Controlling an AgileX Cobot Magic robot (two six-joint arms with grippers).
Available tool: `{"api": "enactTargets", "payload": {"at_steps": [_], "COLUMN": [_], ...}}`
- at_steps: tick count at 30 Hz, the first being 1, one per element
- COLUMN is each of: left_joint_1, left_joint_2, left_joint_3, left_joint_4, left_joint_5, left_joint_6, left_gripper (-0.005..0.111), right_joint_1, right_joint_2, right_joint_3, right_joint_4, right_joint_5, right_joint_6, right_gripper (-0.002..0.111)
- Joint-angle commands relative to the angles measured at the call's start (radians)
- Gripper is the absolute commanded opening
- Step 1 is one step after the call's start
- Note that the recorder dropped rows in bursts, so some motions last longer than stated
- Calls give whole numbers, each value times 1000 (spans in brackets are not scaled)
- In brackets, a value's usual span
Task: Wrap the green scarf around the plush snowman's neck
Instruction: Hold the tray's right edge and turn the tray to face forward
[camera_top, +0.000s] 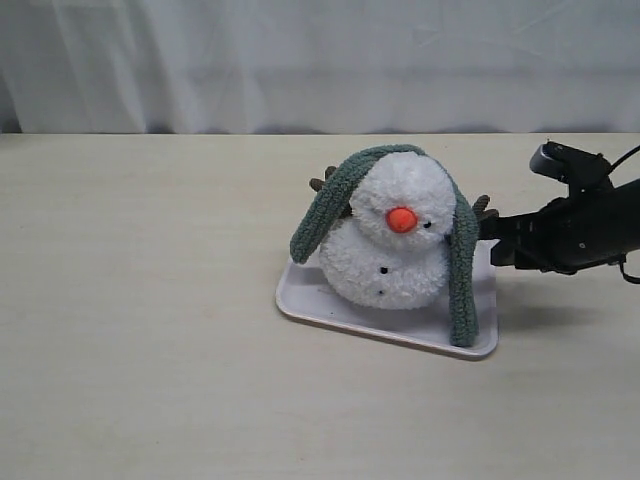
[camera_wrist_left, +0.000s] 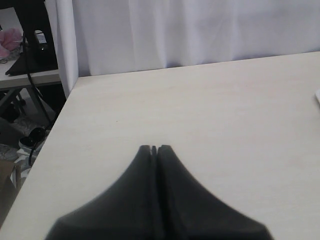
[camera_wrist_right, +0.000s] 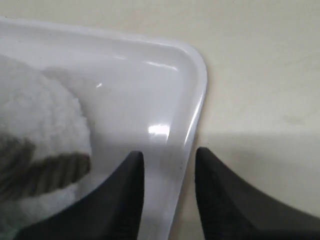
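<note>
On the pale table (camera_top: 150, 380), a white tray (camera_top: 300, 298) carries the plush snowman (camera_top: 395, 262), which sits leaning a little, nose toward the exterior camera. The green scarf (camera_top: 462, 270) lies draped over the top of its head rather than at the snowman's neck (camera_top: 362, 230). One end hangs down each side, the longer one reaching the tray. The right gripper (camera_wrist_right: 169, 161) hovers at the tray's corner, jaws partly apart and empty, the rim showing between them. The left gripper (camera_wrist_left: 154, 148) is closed on nothing over bare table, well apart. The scarf probably needs drawing down to the crease: pinch a hanging end low and pull gently so the toy stays put.
</note>
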Motion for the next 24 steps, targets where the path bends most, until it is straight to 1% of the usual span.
{"api": "enactTargets", "payload": {"at_steps": [1, 5, 10, 24], "left_joint_1": [0, 0, 0, 0], "left_joint_2": [-2, -2, -2, -2], "left_joint_3": [3, 3, 3, 3], "left_joint_4": [-2, -2, -2, -2], "left_joint_5": [-12, -12, -12, -12], "left_joint_6": [-2, -2, -2, -2], "left_gripper": [0, 0, 0, 0], "right_joint_1": [1, 1, 1, 1], "right_joint_2": [12, 41, 56, 59], "right_joint_3": [-2, -2, 1, 13], "right_joint_4": [-135, -135, -135, -108], "right_joint_5": [111, 147, 104, 74], "right_joint_6": [100, 98, 147, 142], "right_gripper": [34, 34, 34, 34]}}
